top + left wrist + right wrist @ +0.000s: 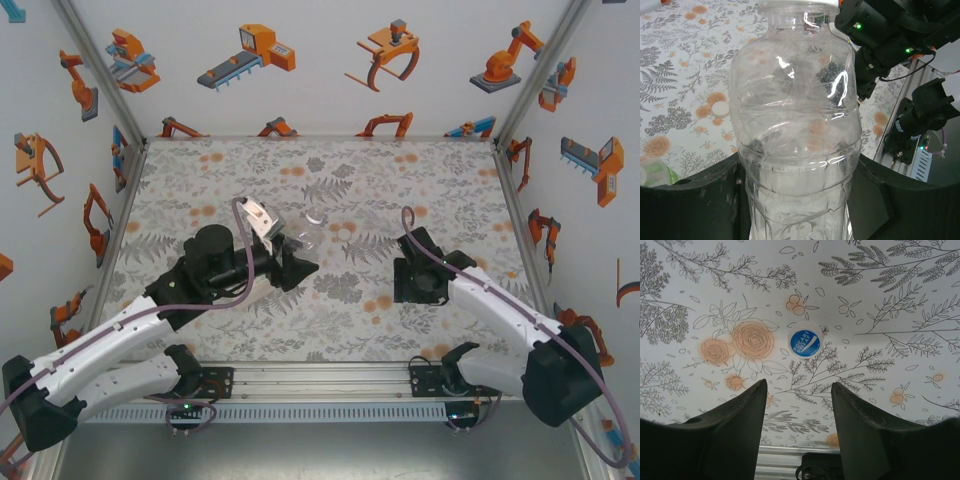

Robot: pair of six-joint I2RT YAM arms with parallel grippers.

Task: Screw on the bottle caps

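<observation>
Blue cap (805,344) beyond parted end effector (799,384)

Bottles: 1 clear bottle (795,125) confirmed, plus 1 green translucent object (654,175) cut off at the view's edge, can't tell if it's a bottle. Caps: 1 blue cap (805,343), and 1 small white disc (720,108) that may be a second.

The clear bottle (795,125) is glossy, ribbed plastic — the blue cap (805,344) smooth.
</observation>
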